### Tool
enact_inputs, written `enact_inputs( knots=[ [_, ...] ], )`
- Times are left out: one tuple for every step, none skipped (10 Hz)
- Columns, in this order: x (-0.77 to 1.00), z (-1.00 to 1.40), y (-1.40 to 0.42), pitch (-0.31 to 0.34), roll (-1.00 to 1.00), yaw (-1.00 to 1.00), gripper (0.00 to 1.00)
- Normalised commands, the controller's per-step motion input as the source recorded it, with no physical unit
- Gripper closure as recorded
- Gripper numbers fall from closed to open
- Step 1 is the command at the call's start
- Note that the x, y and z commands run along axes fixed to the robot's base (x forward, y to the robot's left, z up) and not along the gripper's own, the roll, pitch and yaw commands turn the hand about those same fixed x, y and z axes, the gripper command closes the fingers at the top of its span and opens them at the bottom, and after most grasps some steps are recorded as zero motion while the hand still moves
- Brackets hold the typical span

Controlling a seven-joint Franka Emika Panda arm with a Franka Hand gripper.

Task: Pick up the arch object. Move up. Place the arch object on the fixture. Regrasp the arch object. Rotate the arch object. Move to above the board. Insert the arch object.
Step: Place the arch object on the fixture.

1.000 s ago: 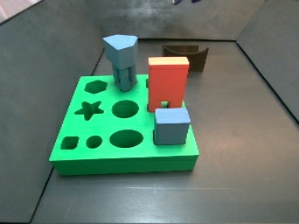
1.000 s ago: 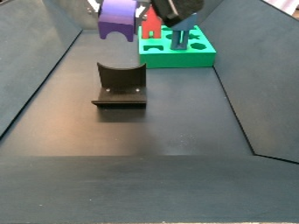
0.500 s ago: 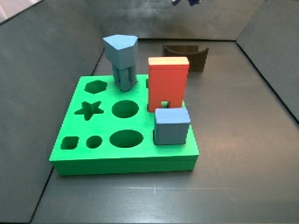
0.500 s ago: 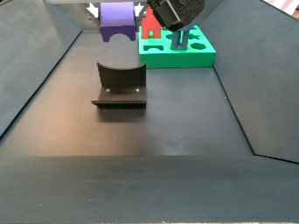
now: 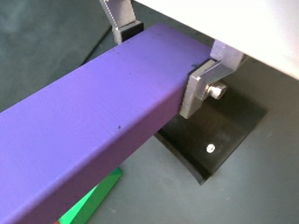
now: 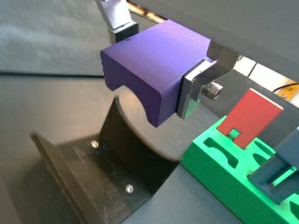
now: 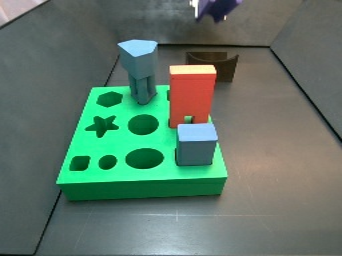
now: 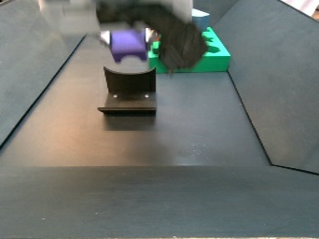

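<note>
- Side view: gripper (image 8: 131,42) has come down since a second ago, now just above the fixture (image 8: 127,91).
- Fingers (image 6: 198,86) clamped on the arch object (image 6: 156,57), hanging over the cradle; placement looks imminent.

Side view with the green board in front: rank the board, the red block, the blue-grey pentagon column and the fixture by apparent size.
1. The board.
2. The red block and the pentagon column look alike; not ranked.
3. The fixture, smallest, though it sits farthest back, so its look may understate it.
The gripper, at the top edge, holds the arch object.
</note>
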Motion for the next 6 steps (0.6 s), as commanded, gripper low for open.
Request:
enact_inputs(
  knots=[
    [0.13, -1.0, 0.08, 0.046, -1.0, -0.25, 1.0],
    [0.14, -1.0, 0.09, 0.015, -0.83, -0.22, 1.0],
    [0.15, -1.0, 0.1, -0.001, -0.71, -0.2, 1.0],
    [0.17, -1.0, 0.11, -0.02, -0.43, -0.15, 1.0],
    [0.18, -1.0, 0.11, -0.024, -0.33, -0.13, 1.0],
    [0.18, -1.0, 0.11, -0.027, -0.21, -0.1, 1.0]
  ],
)
